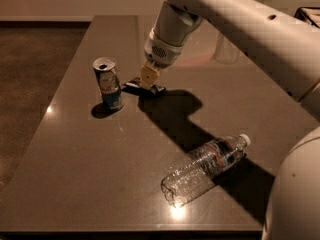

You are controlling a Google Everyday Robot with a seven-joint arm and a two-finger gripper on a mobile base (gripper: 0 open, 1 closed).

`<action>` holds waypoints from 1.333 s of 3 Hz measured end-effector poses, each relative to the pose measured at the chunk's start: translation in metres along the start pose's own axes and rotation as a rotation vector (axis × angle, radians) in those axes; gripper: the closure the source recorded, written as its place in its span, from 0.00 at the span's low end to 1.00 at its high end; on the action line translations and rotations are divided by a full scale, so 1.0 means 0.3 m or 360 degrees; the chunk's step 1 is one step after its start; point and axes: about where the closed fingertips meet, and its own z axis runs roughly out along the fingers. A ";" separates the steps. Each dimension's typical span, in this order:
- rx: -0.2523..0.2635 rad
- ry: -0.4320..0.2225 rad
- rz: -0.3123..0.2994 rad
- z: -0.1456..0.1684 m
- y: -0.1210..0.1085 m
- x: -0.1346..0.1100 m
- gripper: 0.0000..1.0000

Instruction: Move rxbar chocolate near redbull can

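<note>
The redbull can (108, 83) stands upright on the dark table, left of centre, blue and silver with an open top. The rxbar chocolate (135, 84), a flat black wrapper, lies on the table just right of the can. My gripper (148, 79) comes down from the white arm onto the bar, its yellowish fingers (148, 75) on the bar's middle, hiding part of it. The bar sits about a finger-width from the can's right side.
A clear plastic water bottle (205, 164) lies on its side at the front right of the table (75, 149). A clear glass tumbler (225, 49) stands at the back right behind my arm. The table's left edge borders brown floor.
</note>
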 end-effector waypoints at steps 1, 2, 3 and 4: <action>-0.0025 0.0010 -0.0016 0.003 0.015 0.004 0.62; -0.0004 -0.0013 -0.0012 -0.003 0.016 0.018 0.38; -0.0007 -0.0011 -0.0014 0.003 0.017 0.016 0.15; -0.0011 -0.0010 -0.0016 0.009 0.018 0.014 0.00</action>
